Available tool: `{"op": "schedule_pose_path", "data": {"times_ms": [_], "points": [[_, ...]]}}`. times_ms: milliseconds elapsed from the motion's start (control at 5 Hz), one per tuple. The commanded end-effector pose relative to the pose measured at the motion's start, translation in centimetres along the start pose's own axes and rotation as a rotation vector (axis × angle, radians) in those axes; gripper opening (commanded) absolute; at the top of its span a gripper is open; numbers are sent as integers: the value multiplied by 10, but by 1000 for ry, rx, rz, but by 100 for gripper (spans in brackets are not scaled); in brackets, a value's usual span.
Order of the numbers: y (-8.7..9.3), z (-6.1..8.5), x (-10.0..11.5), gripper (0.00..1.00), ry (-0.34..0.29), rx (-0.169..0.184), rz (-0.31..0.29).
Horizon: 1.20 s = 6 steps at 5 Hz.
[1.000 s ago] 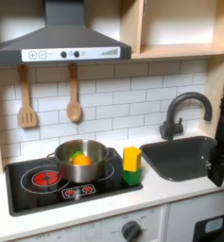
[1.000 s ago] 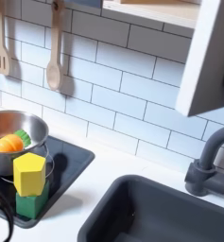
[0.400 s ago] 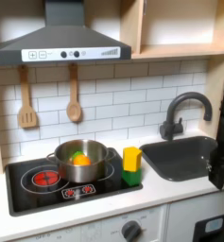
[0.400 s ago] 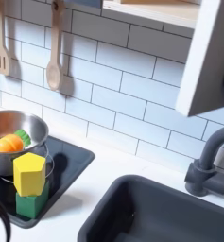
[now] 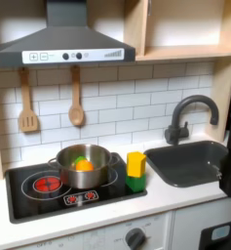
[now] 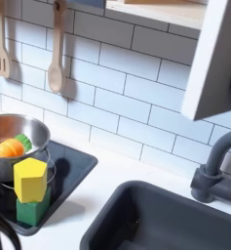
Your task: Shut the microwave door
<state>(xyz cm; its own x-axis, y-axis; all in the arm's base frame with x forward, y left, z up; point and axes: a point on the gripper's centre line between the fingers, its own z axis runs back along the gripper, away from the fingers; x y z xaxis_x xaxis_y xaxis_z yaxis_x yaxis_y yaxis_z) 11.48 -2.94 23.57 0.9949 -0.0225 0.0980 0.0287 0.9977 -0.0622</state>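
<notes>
Dark arm (image 5: 229,166) low at the first exterior view's right edge (hand's opening indiscernible).

I count one pot (image 5: 84,166), two wooden utensils (image 5: 28,102) on the wall, one yellow block (image 5: 135,163) on one green block (image 5: 134,183), one faucet (image 5: 188,117), one sink (image 5: 190,160).
</notes>
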Motion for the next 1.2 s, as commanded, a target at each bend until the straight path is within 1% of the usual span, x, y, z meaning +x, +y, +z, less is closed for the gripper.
{"op": "schedule_pose_path", "data": {"times_ms": [0, 200, 600, 800, 1000], "points": [[-12, -7, 8, 100, -14, -25, -29], [-28, -12, 15, 100, -10, -46, -63], [-71, -23, 28, 100, -7, -68, -159], [-89, -21, 33, 100, -28, -80, -195], [-101, -22, 41, 100, -39, -86, -207]]}}
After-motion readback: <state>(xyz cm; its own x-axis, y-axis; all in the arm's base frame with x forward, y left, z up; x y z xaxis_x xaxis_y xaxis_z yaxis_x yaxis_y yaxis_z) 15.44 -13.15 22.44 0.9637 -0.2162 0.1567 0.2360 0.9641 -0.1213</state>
